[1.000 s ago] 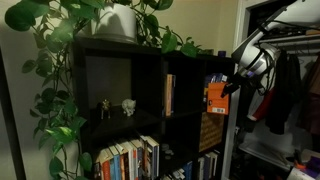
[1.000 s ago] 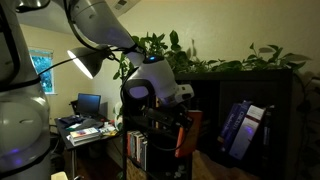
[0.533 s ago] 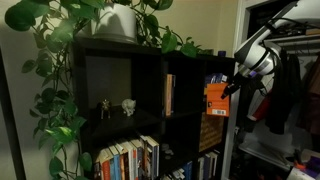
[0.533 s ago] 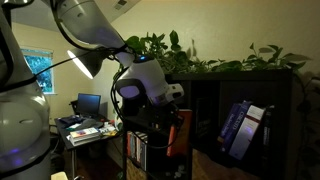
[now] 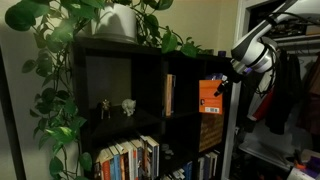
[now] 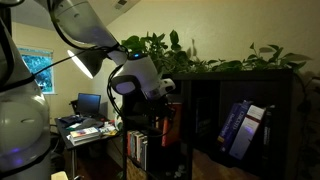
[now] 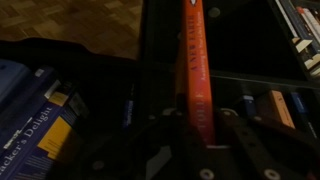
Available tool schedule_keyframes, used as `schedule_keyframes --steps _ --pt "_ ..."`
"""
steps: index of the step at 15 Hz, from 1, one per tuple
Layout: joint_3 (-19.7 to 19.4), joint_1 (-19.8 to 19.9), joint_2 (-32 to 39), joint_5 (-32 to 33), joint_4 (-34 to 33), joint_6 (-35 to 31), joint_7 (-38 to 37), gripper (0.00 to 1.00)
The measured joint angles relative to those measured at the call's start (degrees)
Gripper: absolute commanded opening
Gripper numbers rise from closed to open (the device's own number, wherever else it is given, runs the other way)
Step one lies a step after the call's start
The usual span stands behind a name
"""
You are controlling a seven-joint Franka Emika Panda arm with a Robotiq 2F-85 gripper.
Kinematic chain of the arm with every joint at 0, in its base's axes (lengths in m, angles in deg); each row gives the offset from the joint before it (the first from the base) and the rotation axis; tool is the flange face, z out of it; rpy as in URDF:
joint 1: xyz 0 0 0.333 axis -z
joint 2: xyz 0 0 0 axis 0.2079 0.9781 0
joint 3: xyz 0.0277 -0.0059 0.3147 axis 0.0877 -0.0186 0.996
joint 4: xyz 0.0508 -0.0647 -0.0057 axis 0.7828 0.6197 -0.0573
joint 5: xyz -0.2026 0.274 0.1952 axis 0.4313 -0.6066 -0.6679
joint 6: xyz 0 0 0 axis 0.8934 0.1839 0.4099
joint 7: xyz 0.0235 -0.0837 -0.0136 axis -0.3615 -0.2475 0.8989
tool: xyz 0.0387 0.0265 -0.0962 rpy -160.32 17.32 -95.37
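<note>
Robot gripper [image 5: 224, 84] clamped on a slim orange paperback book [image 5: 210, 98], held upright by the black cube bookshelf's [image 5: 150, 58] right edge

A leafy plant [image 5: 55, 60] in a white pot [image 5: 120, 20] trails over a black bookshelf [image 5: 150, 62]. Two small figurines [image 5: 128, 105] stand in one compartment, with a row of books [image 5: 130, 160] below. Blue books [image 6: 235, 128] lean in another compartment. A lamp [image 6: 85, 62] leans over a desk [image 6: 85, 133] with a monitor [image 6: 88, 103].
</note>
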Motion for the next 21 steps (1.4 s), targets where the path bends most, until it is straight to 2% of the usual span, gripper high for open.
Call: schedule_keyframes --steps 4,10,15,21 --pt "1.7 -1.3 -0.6 -1.2 -0.2 -0.5 -0.5 0.06" --pt "1.6 -5.0 0.2 -7.5 -3.3 -5.5 -0.5 0.06" --pt "-1.1 -8.8 3.6 -12.2 -8.7 -9.3 -0.5 0.05" --pt "-6.6 -12.1 10.6 -17.0 -16.7 -9.9 1.6 0.05"
